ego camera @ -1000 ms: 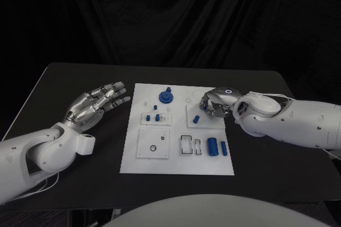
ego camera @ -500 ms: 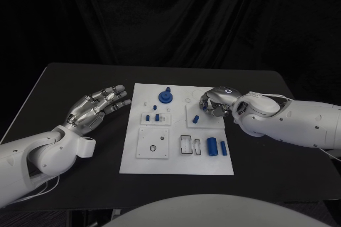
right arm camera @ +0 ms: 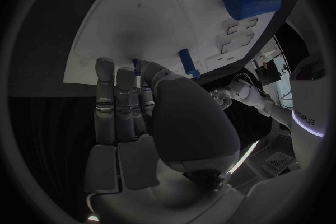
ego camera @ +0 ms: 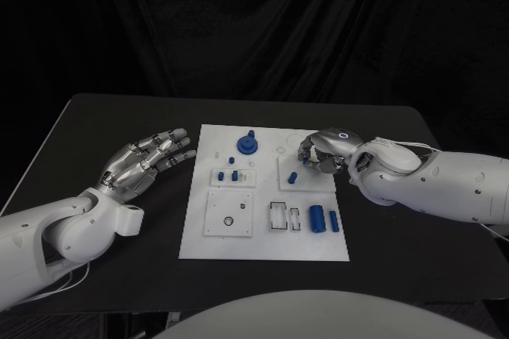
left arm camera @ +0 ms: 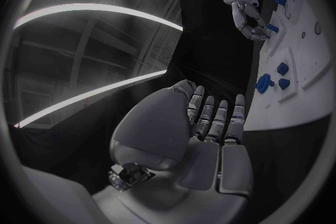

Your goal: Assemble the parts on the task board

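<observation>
The right robot hand (ego camera: 321,156) hovers with fingers curled over the task board's (ego camera: 265,243) right side beside a small upright blue peg (ego camera: 293,178), whether holding anything I cannot tell, likely about to grasp it, while the left robot hand (ego camera: 143,161) waits spread and empty over the table (ego camera: 106,118)

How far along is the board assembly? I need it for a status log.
Early. Looks seated: a blue round knobbed part upright at the white task board's far end. In hand: the right hand is curled over the board beside a small blue peg; its hold is unclear. Remaining: a blue cylinder lies loose; the left hand is open.
</observation>
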